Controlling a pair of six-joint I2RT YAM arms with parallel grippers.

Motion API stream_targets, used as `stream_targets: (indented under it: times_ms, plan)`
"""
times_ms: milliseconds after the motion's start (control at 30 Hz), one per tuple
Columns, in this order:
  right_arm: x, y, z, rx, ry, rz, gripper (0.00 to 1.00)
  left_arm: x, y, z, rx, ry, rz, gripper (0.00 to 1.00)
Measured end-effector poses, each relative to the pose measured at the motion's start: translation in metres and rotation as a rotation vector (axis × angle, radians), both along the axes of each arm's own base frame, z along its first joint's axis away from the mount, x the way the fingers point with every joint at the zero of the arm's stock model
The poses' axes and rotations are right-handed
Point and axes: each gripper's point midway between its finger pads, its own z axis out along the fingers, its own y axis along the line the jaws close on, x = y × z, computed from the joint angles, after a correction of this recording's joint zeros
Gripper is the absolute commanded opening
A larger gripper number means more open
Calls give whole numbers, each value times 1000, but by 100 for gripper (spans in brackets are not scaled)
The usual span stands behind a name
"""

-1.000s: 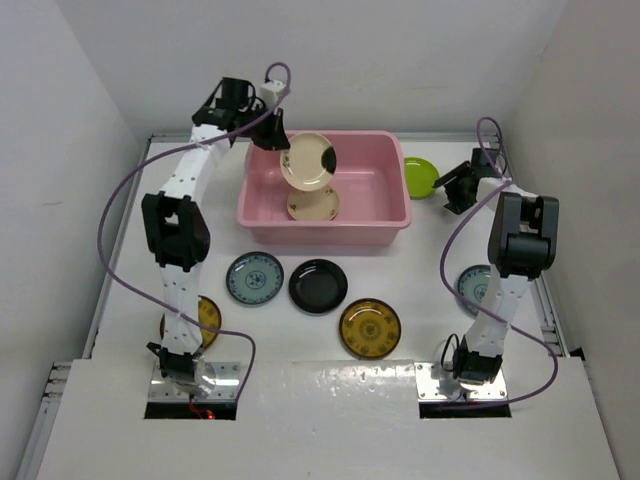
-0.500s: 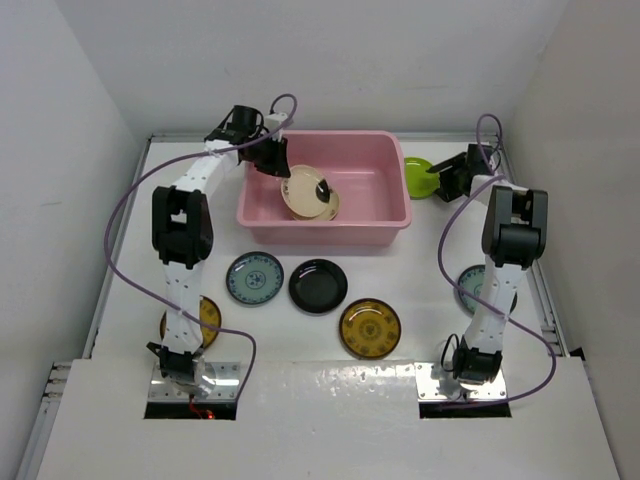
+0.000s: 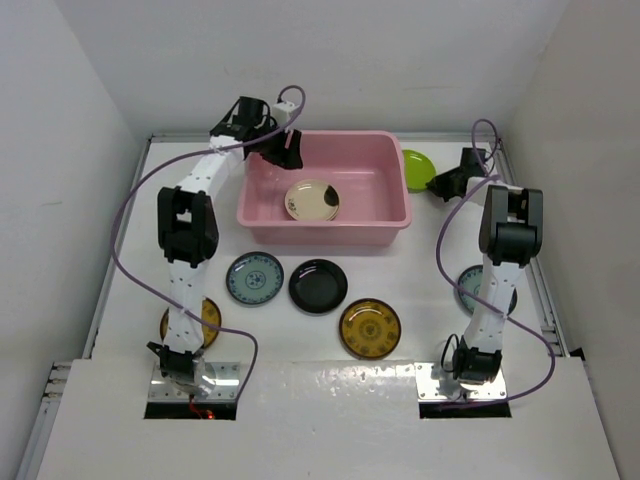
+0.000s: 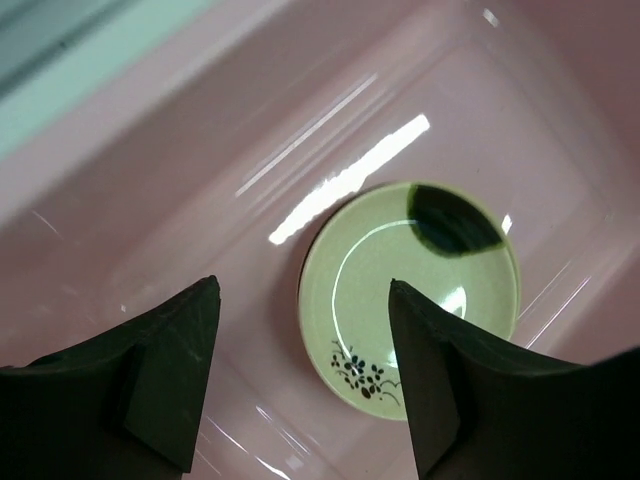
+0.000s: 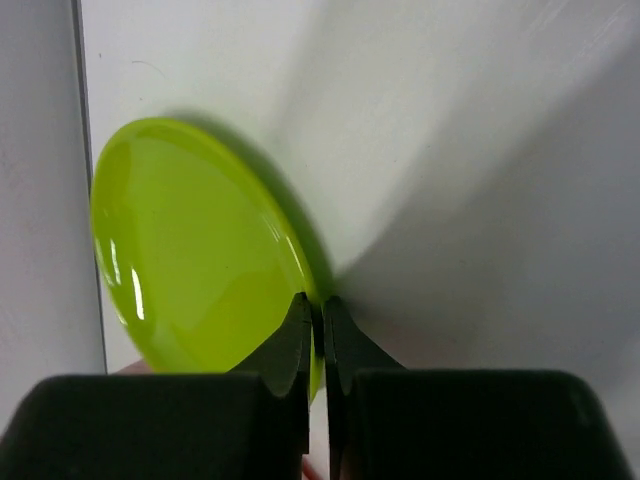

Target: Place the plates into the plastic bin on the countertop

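1. White surface carries the bin, far centre; a cream plate lies inside.
2. Left pincer: released, empty, above the bin.
3. Right pincer: clenched on the rim of the lime plate, right of the bin.
4. Next: lift, carry left, release over the bin.

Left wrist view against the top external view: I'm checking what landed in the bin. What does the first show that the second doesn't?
Only the left wrist view shows up close the small dark flower sprig on the cream plate and the left tool open above it. Only the top external view shows the lime green plate at the right tool, plus the black plate on the countertop. Both show the cream plate lying in the pink bin.
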Motion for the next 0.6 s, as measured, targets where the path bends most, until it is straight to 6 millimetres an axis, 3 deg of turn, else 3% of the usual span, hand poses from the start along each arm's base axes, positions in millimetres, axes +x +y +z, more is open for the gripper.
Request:
stream_targets:
  times_ms: [200,333,400,600]
  plan:
    - [-4,-1,6,-52,-8,-3,0,21,19,44,-50,-94,36,71]
    - [-21,-8,33,-206,33,-56,0,28,53,60,-82,-112,75,71]
    - [-28,-9,66,-349,23,-101,0,34,76,67,-84,-125,110,71]
    - [-34,38,223,-702,-262,-121,0,43,138,85,-61,-168,213,72]
